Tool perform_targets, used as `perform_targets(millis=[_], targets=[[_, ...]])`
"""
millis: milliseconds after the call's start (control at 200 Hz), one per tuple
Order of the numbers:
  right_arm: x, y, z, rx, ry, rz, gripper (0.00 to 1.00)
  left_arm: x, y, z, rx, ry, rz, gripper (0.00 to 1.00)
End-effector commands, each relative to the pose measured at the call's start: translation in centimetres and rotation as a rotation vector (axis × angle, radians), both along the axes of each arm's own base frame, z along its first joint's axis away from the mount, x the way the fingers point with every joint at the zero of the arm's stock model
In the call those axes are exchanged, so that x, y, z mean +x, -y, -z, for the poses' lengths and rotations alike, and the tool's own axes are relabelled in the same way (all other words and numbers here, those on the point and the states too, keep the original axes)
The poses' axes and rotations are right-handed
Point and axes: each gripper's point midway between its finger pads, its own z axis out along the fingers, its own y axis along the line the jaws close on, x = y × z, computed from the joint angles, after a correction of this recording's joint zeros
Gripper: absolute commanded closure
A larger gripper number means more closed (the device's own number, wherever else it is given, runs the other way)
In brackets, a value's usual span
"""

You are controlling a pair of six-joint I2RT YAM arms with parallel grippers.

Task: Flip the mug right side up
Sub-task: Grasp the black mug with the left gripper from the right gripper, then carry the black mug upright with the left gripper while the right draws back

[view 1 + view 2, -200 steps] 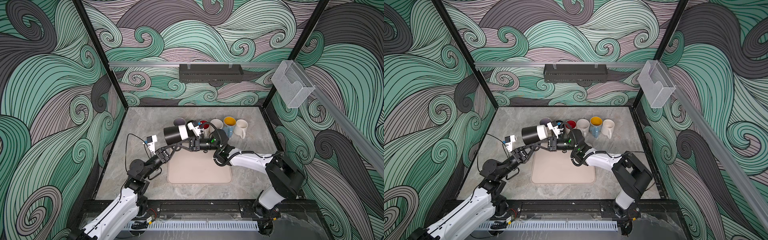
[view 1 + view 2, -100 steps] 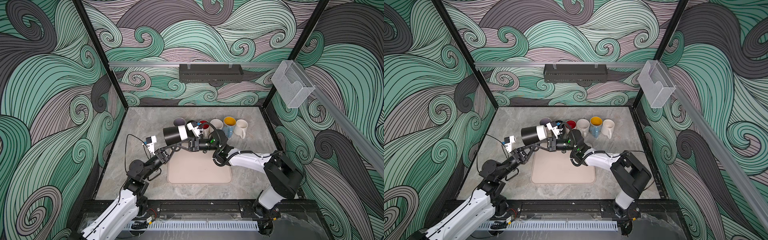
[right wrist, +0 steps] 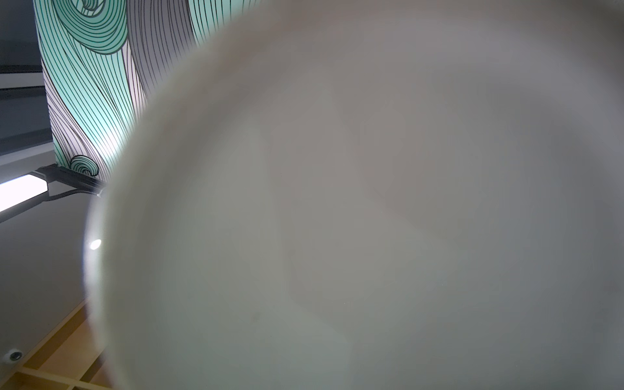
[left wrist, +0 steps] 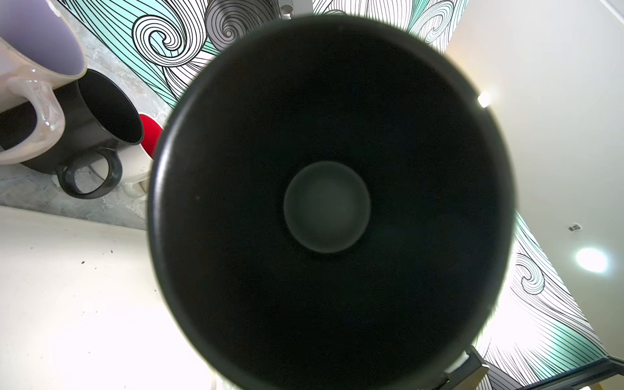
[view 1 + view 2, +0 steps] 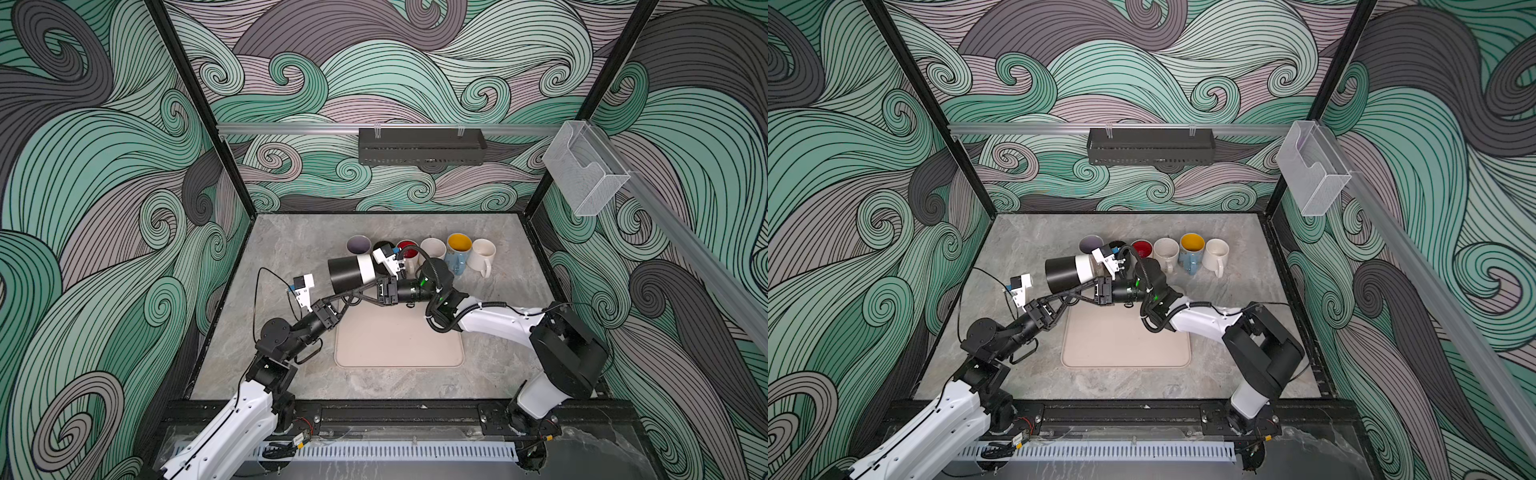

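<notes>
Got the left gripper (image 5: 349, 294) clamped tight on the black mug (image 5: 351, 272), lying sideways in midair just above those jaws, empty, mouth turned away from the right gripper (image 5: 384, 289) at its white base end, can't tell that one's jaw gap, then tan mat (image 5: 399, 345) underneath and a row of upright mugs (image 5: 432, 249) just beyond.

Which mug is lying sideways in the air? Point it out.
The black-and-white mug, raised and sideways; the other mugs stand upright in a row.
</notes>
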Motion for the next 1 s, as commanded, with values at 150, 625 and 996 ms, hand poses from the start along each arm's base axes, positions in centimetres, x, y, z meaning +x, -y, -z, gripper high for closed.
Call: perform_targets(millis=[150,625,996], targets=[[-1.3,1.0,0.7,-0.034,-0.011,-0.051,0.62,0.8,-2.8,-6.9,-0.048,0.217,-0.156,1.0],[0.8,3.5,4.9,-0.305,0.018,0.085,0.63,1.5,-5.4,-9.3,0.486,0.198,-0.334,1.0],[3.3,8.7,7.4,-0.682,0.164,0.287,0.62,5.9,-8.0,-8.0,0.999,-0.041,-0.371,1.0]])
